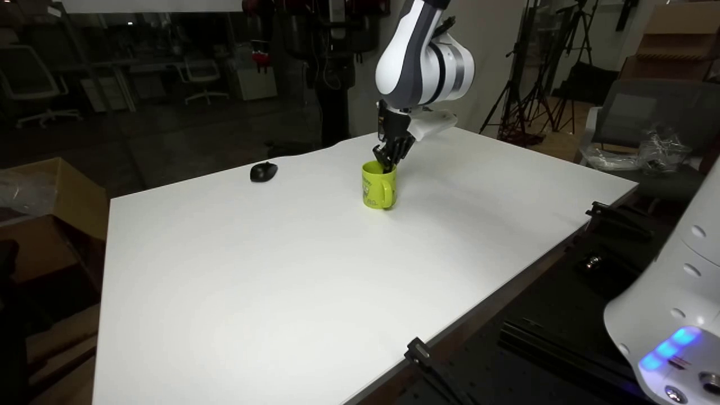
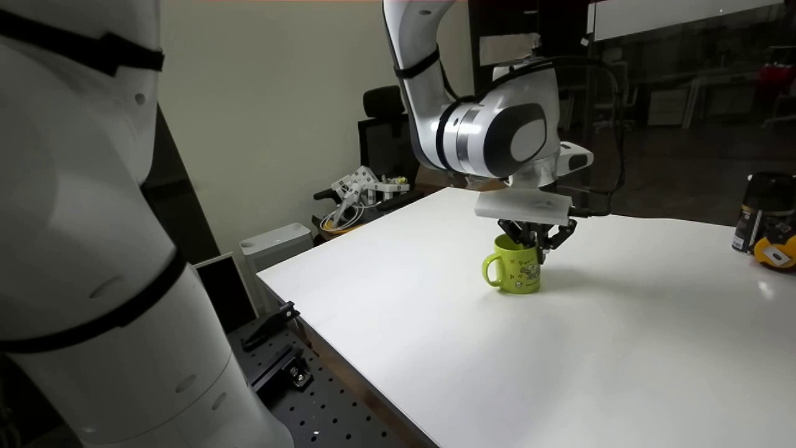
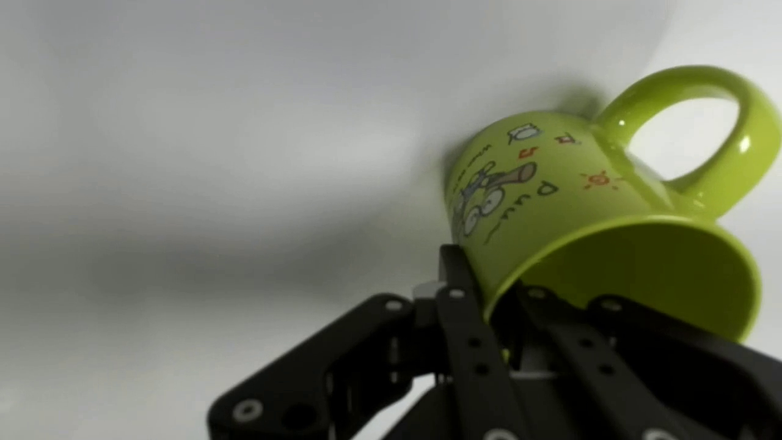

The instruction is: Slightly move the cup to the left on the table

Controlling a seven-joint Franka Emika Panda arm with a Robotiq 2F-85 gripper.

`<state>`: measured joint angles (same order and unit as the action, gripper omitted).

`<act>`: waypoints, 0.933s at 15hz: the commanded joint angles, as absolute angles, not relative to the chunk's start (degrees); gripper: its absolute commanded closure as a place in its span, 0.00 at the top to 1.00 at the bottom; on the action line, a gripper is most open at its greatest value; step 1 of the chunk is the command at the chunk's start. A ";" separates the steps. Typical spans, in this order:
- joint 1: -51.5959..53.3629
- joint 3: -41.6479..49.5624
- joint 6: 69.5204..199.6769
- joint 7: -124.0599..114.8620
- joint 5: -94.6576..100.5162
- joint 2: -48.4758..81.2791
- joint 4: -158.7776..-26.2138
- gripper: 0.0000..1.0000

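The yellow-green cup (image 1: 371, 190) stands upright on the white table (image 1: 242, 281), and both also show in the other exterior picture, the cup (image 2: 517, 275) with its side handle and the table (image 2: 597, 354). In the wrist view the cup (image 3: 531, 189) shows printed drawings, its handle at the upper right and its open mouth toward me. My gripper (image 3: 489, 296) straddles the cup's wall at the rim, one finger outside and one inside. The fingers are closed in on the wall, and the inner fingertip is hidden in the cup. The gripper also shows in both exterior views (image 1: 388, 164) (image 2: 538, 247).
A small black flat object (image 1: 263, 171) lies near the table's far edge. A dark can (image 2: 763, 208) and a yellow-black round object (image 2: 777, 250) stand at the table's side. Black clamps (image 1: 419, 350) sit on the table edge by the robot base (image 1: 675, 320).
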<state>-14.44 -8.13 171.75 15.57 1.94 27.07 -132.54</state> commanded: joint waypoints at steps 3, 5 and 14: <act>-17.04 -14.10 161.57 29.14 2.38 24.91 -132.92 0.56; -16.33 -14.78 158.06 33.49 2.89 24.86 -132.47 0.70; -0.21 0.69 151.63 25.10 26.09 16.74 -131.75 1.00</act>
